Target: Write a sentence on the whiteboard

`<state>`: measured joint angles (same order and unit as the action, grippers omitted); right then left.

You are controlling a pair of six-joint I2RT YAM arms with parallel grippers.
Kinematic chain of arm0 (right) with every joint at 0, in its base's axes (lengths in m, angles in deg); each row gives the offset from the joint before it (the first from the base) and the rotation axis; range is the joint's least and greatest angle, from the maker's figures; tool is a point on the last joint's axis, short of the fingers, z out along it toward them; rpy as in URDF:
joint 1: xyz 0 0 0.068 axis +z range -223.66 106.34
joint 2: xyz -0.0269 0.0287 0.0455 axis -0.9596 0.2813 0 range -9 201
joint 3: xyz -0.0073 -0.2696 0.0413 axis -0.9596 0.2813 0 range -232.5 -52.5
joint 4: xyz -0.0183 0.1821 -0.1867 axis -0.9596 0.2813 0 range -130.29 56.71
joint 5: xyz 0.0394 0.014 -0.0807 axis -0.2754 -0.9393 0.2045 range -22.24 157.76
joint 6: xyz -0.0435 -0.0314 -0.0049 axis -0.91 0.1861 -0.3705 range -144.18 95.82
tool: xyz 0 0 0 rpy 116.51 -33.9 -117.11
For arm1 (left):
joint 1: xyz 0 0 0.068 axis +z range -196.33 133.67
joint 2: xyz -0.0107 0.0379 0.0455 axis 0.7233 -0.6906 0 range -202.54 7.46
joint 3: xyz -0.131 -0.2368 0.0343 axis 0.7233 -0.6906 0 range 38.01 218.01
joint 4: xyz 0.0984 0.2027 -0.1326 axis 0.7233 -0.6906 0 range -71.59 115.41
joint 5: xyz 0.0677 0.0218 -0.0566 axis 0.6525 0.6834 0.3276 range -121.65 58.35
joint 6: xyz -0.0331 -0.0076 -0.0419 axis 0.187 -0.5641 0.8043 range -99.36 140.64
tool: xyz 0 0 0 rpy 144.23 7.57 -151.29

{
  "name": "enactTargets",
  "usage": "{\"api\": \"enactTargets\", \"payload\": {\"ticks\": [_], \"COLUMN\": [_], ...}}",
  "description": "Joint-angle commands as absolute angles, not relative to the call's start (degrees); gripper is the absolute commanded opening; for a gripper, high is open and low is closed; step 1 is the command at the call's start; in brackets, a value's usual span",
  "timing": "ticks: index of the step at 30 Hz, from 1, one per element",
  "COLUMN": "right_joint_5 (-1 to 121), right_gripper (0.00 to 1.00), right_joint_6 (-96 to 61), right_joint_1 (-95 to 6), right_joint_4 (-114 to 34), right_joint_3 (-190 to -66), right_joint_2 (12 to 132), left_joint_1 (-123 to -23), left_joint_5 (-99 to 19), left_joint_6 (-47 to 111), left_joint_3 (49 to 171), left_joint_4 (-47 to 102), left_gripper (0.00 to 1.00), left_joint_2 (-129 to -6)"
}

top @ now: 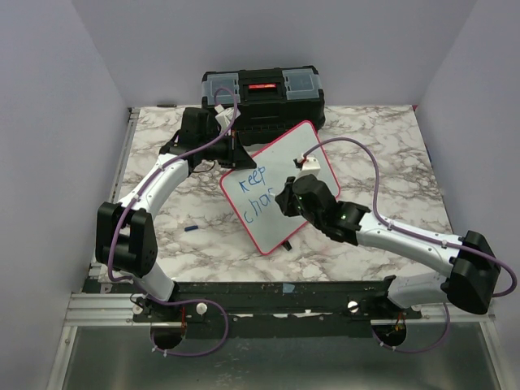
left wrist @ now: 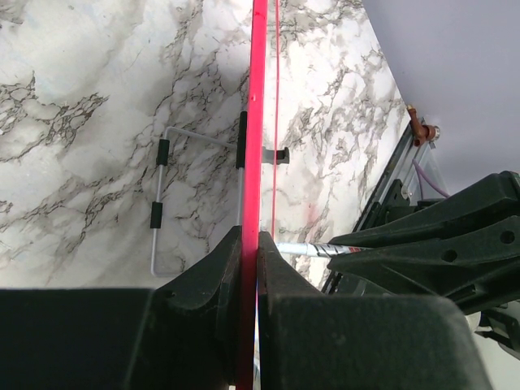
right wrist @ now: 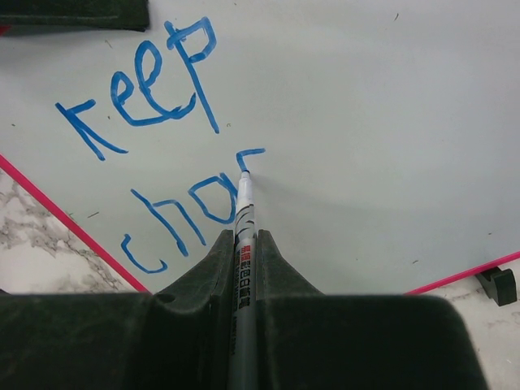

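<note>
The whiteboard (top: 309, 154), white with a thin red rim, stands tilted at mid table. Its red edge (left wrist: 255, 122) shows end-on in the left wrist view. My left gripper (top: 237, 154) is shut on the board's left rim (left wrist: 251, 268). Blue writing (top: 253, 195) on it reads "keep" and "cha" plus the start of a further stroke (right wrist: 162, 106). My right gripper (top: 286, 199) is shut on a silver marker (right wrist: 244, 244), tip touching the board at the end of the last stroke.
A black toolbox (top: 264, 93) with clear lid compartments sits at the back behind the board. A small blue marker cap (top: 192, 229) lies on the marble table left of the board. The board's wire stand (left wrist: 162, 203) rests on the table.
</note>
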<state>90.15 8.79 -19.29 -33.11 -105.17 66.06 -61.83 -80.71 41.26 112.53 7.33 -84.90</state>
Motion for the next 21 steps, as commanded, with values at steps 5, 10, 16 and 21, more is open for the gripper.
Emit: {"api": "enactTargets", "payload": {"ticks": [5, 10, 16, 21], "right_joint_5": [93.8, 95.33, 94.01, 91.26], "right_gripper": [0.01, 0.01, 0.01, 0.0], "right_joint_6": [10.09, 10.98, 11.32, 10.65], "right_joint_1": [-19.12, -19.16, -19.15, -19.17], "right_joint_4": [-28.29, -26.51, -26.2, -26.96], "right_joint_3": [-104.09, -104.1, -103.31, -102.62], "right_joint_2": [65.66, 65.97, 65.18, 64.18], "left_joint_1": [-62.23, -62.19, -62.29, -62.26], "left_joint_5": [-82.76, -82.8, -82.8, -82.71], "left_joint_6": [41.38, 41.34, 41.33, 41.3], "left_joint_3": [112.93, 112.97, 112.92, 113.02], "left_joint_4": [10.01, 10.02, 9.96, 10.03], "left_gripper": [0.0, 0.0, 0.0, 0.0], "left_joint_2": [-82.53, -82.47, -82.63, -82.59]}}
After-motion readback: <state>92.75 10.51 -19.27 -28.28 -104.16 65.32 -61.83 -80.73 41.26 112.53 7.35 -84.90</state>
